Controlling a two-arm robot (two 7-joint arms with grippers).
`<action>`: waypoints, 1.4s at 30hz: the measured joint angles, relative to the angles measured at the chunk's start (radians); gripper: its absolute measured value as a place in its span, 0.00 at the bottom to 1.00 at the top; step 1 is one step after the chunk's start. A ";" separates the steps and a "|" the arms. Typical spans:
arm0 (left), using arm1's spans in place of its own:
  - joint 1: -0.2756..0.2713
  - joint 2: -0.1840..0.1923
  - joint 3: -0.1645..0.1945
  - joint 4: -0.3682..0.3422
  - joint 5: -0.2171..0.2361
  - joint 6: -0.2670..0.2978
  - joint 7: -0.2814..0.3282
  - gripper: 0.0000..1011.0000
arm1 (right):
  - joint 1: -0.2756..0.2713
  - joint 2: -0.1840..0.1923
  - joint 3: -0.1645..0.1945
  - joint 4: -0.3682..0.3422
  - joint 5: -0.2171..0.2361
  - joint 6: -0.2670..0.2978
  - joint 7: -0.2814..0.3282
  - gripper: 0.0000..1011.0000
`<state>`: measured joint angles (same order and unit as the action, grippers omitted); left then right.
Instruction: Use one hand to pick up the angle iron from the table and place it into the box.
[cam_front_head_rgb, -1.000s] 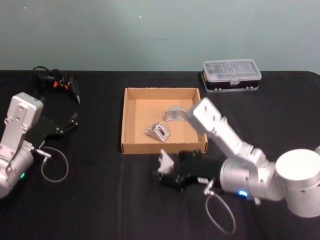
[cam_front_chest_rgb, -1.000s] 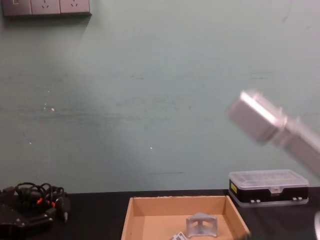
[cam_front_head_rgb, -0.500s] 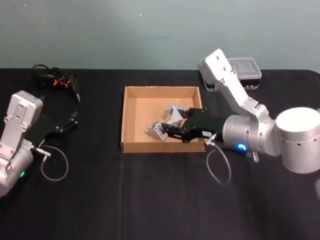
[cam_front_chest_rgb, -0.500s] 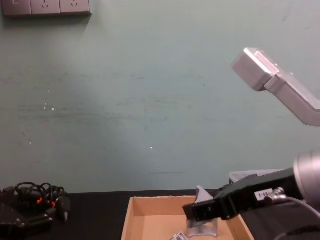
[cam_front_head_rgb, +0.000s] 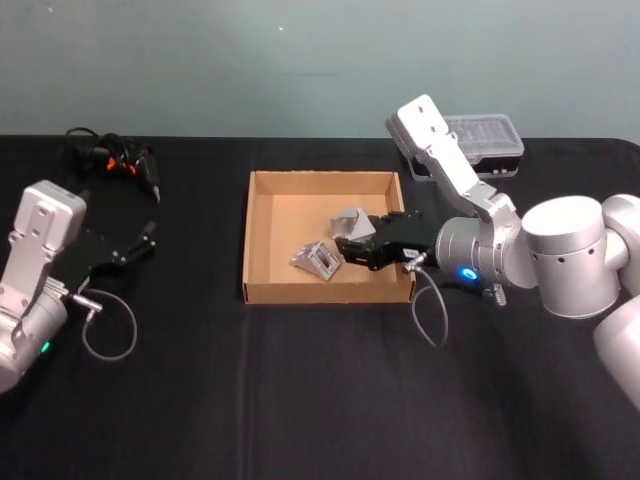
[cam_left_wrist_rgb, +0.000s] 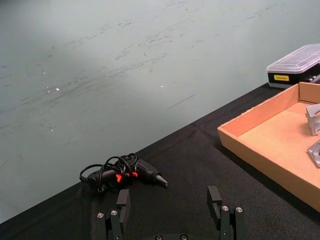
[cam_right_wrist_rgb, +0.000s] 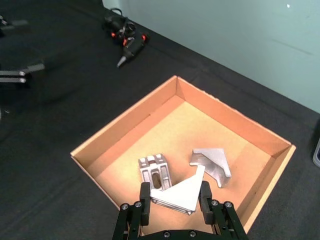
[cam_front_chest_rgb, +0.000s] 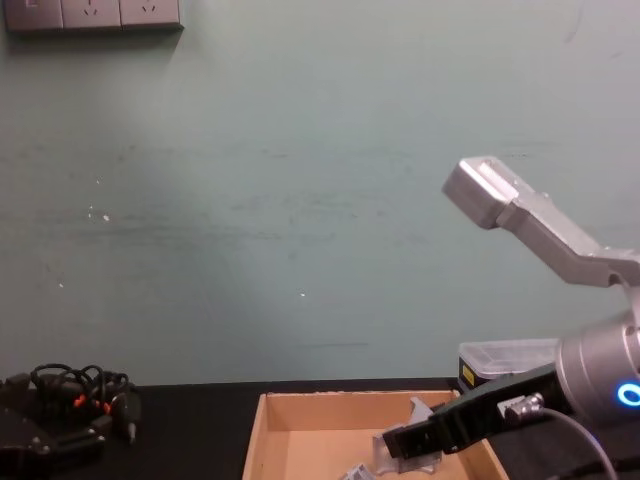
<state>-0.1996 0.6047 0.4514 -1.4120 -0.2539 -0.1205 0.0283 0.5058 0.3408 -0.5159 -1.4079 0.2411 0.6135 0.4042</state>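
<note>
Right pincer (cam_right_wrist_rgb: 175, 200) holds an angle iron (cam_right_wrist_rgb: 178, 191) over the box (cam_front_head_rgb: 262, 290).

Reaching in from the box's 3 o'clock side, the pincer's fingers (cam_right_wrist_rgb: 145, 197) are clamped on the iron's two edges, above the box floor just right of its centre. Two more irons lie inside: one (cam_front_head_rgb: 318, 260) flat near the centre, another (cam_front_head_rgb: 349, 222) upright toward 1 o'clock. The box sits mid-table (cam_front_head_rgb: 300, 400); a plastic case (cam_front_head_rgb: 478, 142) stands at its 2 o'clock, a cable bundle (cam_front_head_rgb: 110, 160) far off at 10 o'clock. The left pincer (cam_left_wrist_rgb: 171, 210) rests spread apart at the table's 9 o'clock side, gripping nothing.
</note>
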 joint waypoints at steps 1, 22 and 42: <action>0.000 0.000 0.000 0.000 0.000 0.000 0.000 1.00 | 0.000 0.000 0.000 0.000 0.000 0.000 0.000 0.58; 0.000 0.000 0.000 0.000 0.000 0.000 0.000 1.00 | 0.029 -0.032 -0.008 0.085 -0.030 0.003 0.004 0.64; 0.000 0.000 0.000 0.000 0.000 0.000 0.000 1.00 | 0.017 -0.027 -0.001 0.066 -0.028 -0.008 0.005 0.99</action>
<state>-0.1995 0.6047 0.4514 -1.4120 -0.2539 -0.1205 0.0283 0.5232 0.3138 -0.5171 -1.3417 0.2134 0.6058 0.4090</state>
